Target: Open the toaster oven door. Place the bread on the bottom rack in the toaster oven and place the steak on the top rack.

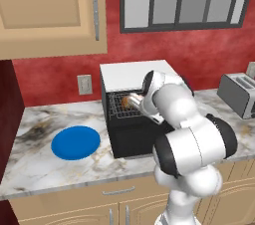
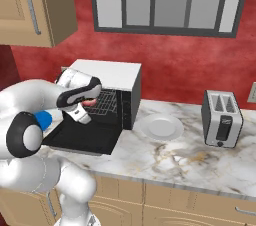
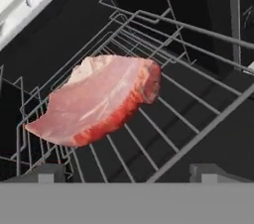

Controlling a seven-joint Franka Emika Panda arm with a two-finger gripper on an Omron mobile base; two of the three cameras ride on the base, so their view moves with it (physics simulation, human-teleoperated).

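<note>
The toaster oven (image 1: 132, 72) (image 2: 107, 72) stands on the counter with its door (image 1: 137, 137) (image 2: 85, 137) folded down flat. The pink-red steak (image 3: 99, 101) lies on a wire rack (image 3: 198, 94) inside, free of the fingers; whether that is the top or the bottom rack I cannot tell. It also shows as a small lump, the steak (image 1: 129, 102) (image 2: 91, 103), at the oven mouth. My gripper (image 3: 130, 172) (image 1: 139, 100) (image 2: 85, 100) is open just in front of it, over the lowered door, with nothing between the fingertips (image 3: 52, 171). The bread is hidden.
A blue plate (image 1: 75, 142) (image 2: 44, 119) lies left of the oven and a white plate (image 2: 161, 126) right of it. Further right stands a silver slot toaster (image 2: 222, 118) (image 1: 239, 93). A wall cabinet (image 1: 50, 10) hangs above the counter's left part.
</note>
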